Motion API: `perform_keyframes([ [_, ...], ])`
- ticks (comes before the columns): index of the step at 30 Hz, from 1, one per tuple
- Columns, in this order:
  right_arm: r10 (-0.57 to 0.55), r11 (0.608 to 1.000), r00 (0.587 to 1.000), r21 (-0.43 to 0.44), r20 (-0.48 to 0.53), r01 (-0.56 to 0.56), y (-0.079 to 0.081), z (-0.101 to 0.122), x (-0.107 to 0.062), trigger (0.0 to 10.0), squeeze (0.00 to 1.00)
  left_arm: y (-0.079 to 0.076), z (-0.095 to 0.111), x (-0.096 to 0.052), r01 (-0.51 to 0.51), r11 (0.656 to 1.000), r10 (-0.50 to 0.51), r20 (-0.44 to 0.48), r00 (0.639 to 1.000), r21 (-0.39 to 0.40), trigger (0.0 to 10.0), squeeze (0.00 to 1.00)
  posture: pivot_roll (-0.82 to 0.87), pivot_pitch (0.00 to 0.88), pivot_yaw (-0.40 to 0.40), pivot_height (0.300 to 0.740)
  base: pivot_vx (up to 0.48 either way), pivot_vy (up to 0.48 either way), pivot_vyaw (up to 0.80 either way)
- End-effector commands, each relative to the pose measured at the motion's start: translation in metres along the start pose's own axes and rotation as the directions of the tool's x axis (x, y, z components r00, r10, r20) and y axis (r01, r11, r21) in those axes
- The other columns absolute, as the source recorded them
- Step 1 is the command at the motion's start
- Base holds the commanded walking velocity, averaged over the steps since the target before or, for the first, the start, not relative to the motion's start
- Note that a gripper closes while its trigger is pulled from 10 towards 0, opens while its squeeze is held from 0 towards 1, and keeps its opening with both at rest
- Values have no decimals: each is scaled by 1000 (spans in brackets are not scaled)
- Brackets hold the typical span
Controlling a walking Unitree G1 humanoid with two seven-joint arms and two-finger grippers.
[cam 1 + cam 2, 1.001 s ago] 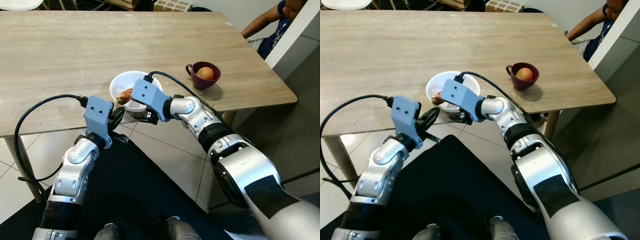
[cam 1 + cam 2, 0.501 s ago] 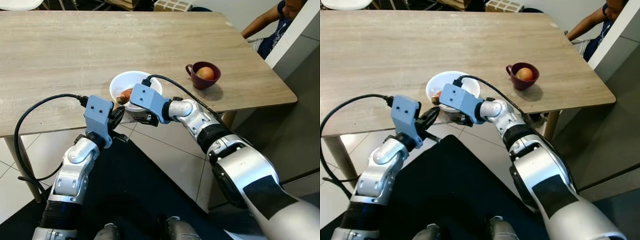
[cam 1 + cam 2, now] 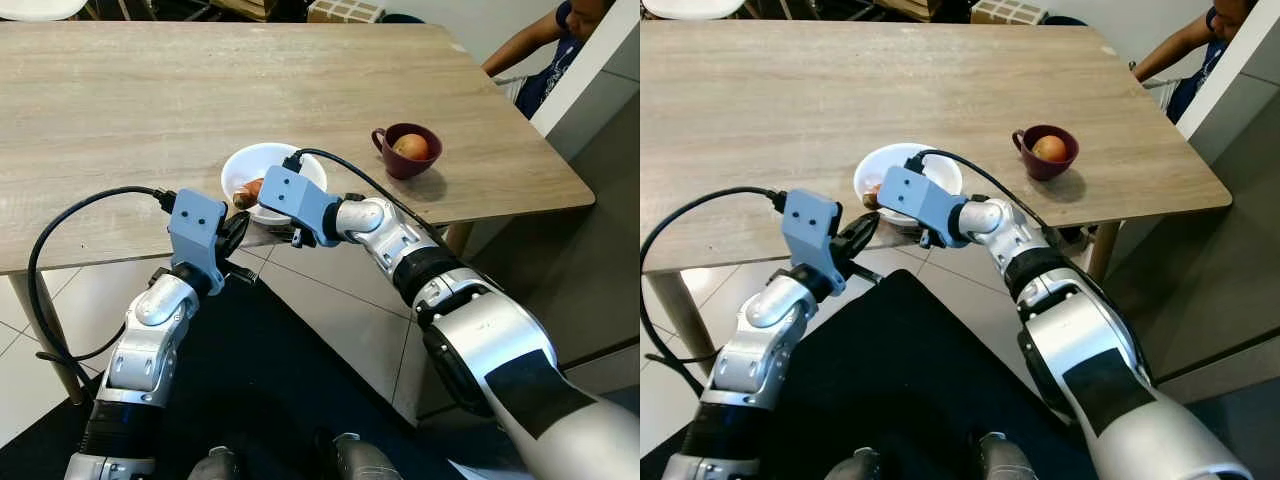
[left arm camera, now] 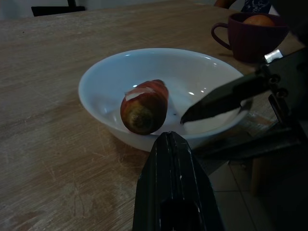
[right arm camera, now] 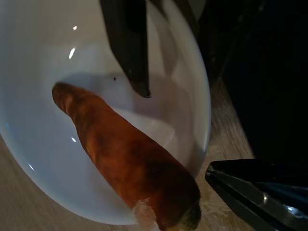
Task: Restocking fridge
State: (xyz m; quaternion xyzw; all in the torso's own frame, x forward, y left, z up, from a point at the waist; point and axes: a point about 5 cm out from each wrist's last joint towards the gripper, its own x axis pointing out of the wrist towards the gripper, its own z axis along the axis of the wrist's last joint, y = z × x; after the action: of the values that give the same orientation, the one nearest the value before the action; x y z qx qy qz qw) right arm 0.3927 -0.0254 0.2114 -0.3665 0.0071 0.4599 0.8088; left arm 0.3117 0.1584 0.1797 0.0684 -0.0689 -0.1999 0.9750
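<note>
A white bowl (image 3: 232, 162) sits at the near edge of the wooden table (image 3: 130, 90), with an orange-brown carrot (image 4: 144, 106) lying inside it. My right gripper (image 5: 174, 134) is open and straddles the bowl's near rim, one finger over the inside (image 4: 216, 96) and the other outside, low by the table edge. The carrot (image 5: 130, 163) lies just beside the inner finger, not touched. My left gripper (image 4: 169, 142) is shut and empty, held at the table edge just short of the bowl (image 4: 96, 82).
A maroon cup (image 3: 405, 165) holding a round orange fruit (image 3: 411, 146) stands to the right of the bowl. A person (image 3: 550, 45) sits at the far right corner. Black cables loop from both wrists. Tiled floor lies under the table edge.
My right gripper has pushed further onto the bowl's rim, and the bowl has shifted very slightly to the right. The left arm has held still.
</note>
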Motion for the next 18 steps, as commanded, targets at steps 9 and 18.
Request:
perform_keyframes([
  [9,28,999,1000,23,-15,-28,3,-7,-1,0,0,-1,-2,0,8,1000,-8,-7,1000,2,10000,0,-32,186,-106,740,0,0,0],
  [18,46,999,999,10,-15,-46,1,-9,-4,0,0,-1,-2,1,6,1000,-6,-4,1000,0,10000,0,-34,177,-108,740,0,0,0],
])
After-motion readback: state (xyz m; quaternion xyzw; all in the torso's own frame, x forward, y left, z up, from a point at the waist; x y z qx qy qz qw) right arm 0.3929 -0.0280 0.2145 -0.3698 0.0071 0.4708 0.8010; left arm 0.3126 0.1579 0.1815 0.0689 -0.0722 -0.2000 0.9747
